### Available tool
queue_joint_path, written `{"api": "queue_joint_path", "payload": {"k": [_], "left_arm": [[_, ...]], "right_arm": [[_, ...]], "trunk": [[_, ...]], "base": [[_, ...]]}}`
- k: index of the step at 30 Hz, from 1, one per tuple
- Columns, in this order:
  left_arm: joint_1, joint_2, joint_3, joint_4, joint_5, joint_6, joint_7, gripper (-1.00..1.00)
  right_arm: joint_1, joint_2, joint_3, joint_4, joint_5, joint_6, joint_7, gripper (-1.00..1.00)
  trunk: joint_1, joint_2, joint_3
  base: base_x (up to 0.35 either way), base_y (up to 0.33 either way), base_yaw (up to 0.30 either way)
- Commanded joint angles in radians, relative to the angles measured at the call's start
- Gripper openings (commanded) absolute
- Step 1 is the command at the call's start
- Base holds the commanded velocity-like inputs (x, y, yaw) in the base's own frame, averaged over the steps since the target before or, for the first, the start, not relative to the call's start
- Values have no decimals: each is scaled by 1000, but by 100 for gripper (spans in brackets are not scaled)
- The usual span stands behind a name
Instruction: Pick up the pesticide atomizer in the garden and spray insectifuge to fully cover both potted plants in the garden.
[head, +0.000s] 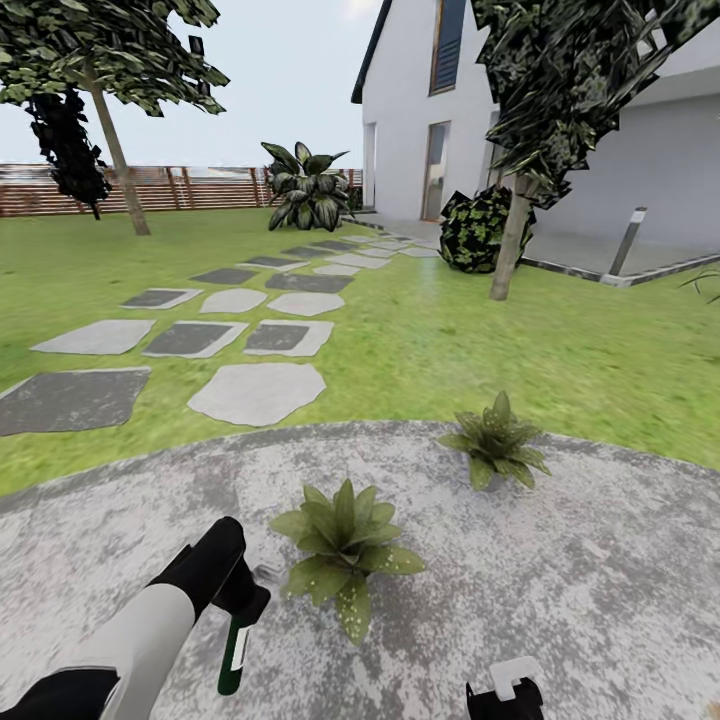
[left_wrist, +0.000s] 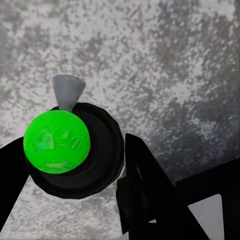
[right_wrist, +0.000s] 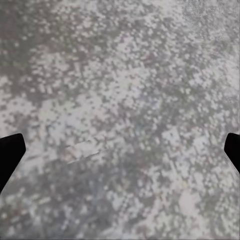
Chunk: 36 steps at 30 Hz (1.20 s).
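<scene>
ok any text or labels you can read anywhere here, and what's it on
No text can be read.
The pesticide atomizer, held in the left gripper, has a white label: too small and blurred to show any words.
Its cap is plain green with faint marks, not lettering.
House and fence: no signs.

Two potted plants stand on the patio (head: 600, 600): one near and central (head: 345, 550), the other (head: 497, 440) farther right. The spray bottle (head: 236, 650) hangs just left of the near plant. Stepping stones (head: 257, 392) cross the lawn (head: 480, 340) beyond, toward the far fence (head: 150, 187).
</scene>
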Motion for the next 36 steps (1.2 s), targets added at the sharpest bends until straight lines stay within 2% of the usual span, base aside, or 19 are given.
{"api": "queue_joint_path", "payload": {"k": [1,3,5,7,9,12,14,17,19,22,27,31,33,35,36], "left_arm": [[0,1,1,1,-10,1,-9,-100],[1,3,1,7,-10,-2,-9,-100],[27,28,3,11,-10,-8,-10,-100],[41,40,3,9,-7,-11,-11,-100],[46,33,6,7,-6,-13,-11,-100],[46,-5,7,1,-7,-12,-11,-100],[46,-12,5,-2,-6,-10,-11,-100],[47,7,11,-4,-5,-12,-11,-100],[47,43,13,-4,-3,-10,-11,-100],[47,53,12,-4,-2,-11,-11,-100],[46,42,11,-4,0,-7,-11,-100],[37,10,9,-5,2,3,-13,-100],[33,8,7,-4,3,5,-44,-100],[12,17,-10,-5,-14,1,-166,-100],[-2,21,-32,-4,-25,2,-187,-100]], "right_arm": [[0,0,9,0,-8,-3,-2,100],[0,0,9,0,-8,-3,-2,100],[0,0,9,0,-8,-3,-2,100],[0,1,9,0,-8,-3,-2,100],[0,2,9,0,-8,-3,-2,100],[0,3,9,0,-8,-3,-2,100],[0,3,9,0,-8,-3,-2,100],[0,3,9,0,-9,-3,-2,100],[0,3,9,0,-9,-3,-2,100],[0,3,9,0,-9,-3,-2,100],[0,3,9,0,-9,-3,-2,100],[0,3,9,0,-9,-3,-2,100],[0,3,9,0,-8,-3,-2,100],[0,3,9,1,-8,-3,-2,100],[0,2,9,1,-7,-3,-2,100]], "trunk": [[0,0,-1],[0,0,-1],[0,0,-1],[0,0,-1],[0,0,-1],[0,0,-1],[0,0,-1],[0,0,-1],[0,0,-1],[0,0,-1],[0,0,-1],[0,0,-1],[0,0,-1],[0,0,-1],[0,0,-1]], "base": [[25,3,0],[13,2,0],[3,0,0],[1,0,0],[0,0,0],[0,0,0],[0,0,-55],[0,0,-236],[0,0,-273],[0,0,-280],[0,0,-266],[0,0,-46],[0,0,-4],[0,0,-1],[0,0,0]]}}
